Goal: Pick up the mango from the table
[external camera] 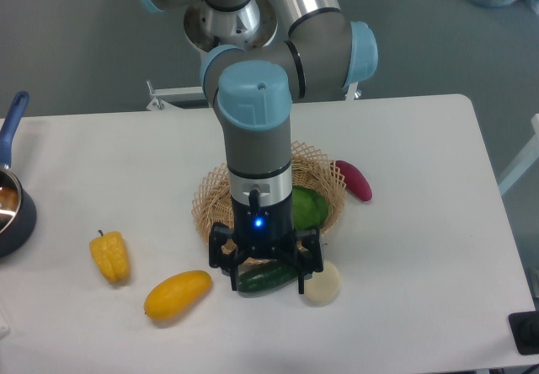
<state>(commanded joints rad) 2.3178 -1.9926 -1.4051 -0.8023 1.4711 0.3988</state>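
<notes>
Mango position: the mango [177,295] lies on the white tabletop [421,248], at about 8 o'clock from the tool [266,283] and apart from it.
Mango look: smooth, elongated, yellow-orange, lying tilted with its right end higher in view.
Tool: fingers spread open and pointing down over the cucumber [268,276], gripping nothing.
Neighbours: a yellow pepper [111,256] at 10 o'clock of the mango; wicker basket [210,205] behind the tool.
</notes>
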